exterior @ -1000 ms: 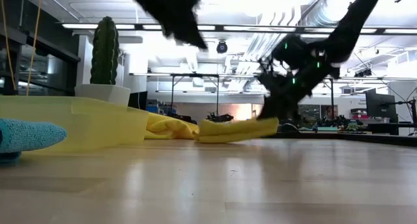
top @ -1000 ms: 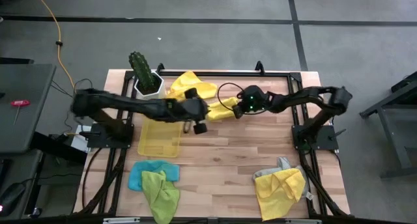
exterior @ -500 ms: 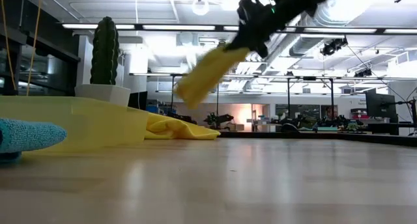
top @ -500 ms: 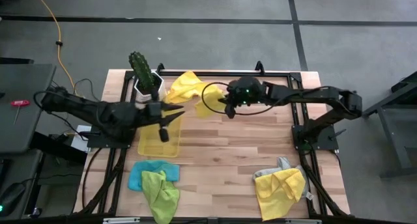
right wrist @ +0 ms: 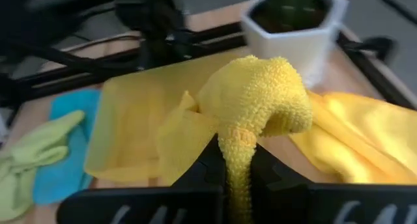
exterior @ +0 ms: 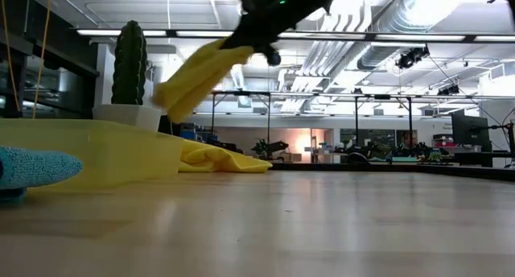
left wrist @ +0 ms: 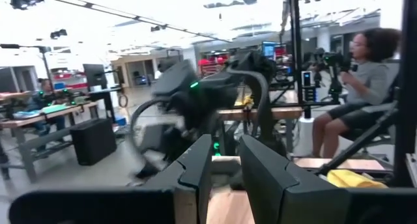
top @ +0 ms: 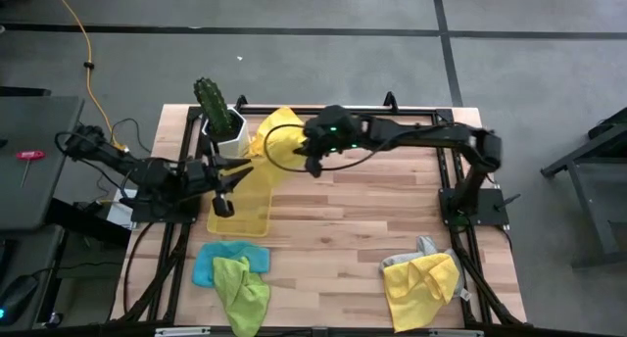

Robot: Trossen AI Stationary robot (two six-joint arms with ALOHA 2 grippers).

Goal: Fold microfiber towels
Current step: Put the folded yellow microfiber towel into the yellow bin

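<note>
The right gripper (top: 312,159) has swung across the far side of the table from about one o'clock toward eleven, and it is clamped tight on a folded yellow towel (exterior: 197,77) that a second ago lay on the wood. In the low view that cloth now hangs clear of the surface, drooping from the fingers just in front of the cactus (exterior: 129,62) in its white pot (top: 223,131). From the right wrist view the towel (right wrist: 257,110) bulges over the pinching fingers, with the translucent yellow tray (right wrist: 140,120) below and beyond it. Meanwhile the left gripper (top: 223,202) has pulled back to around nine o'clock and hangs over the tray's far-left edge, holding nothing; its jaws stand only a little apart. I would judge this towel finished folding and on its way to the tray, so the next thing needed is a gentle lowering and release that keeps the fold from flopping open. Another loose yellow towel (top: 279,126) waits at eleven o'clock, a blue towel (top: 206,264) and lime green towel (top: 240,288) lie at seven, and a yellow towel over a grey one (top: 421,278) lies at five, all still unfolded.
</note>
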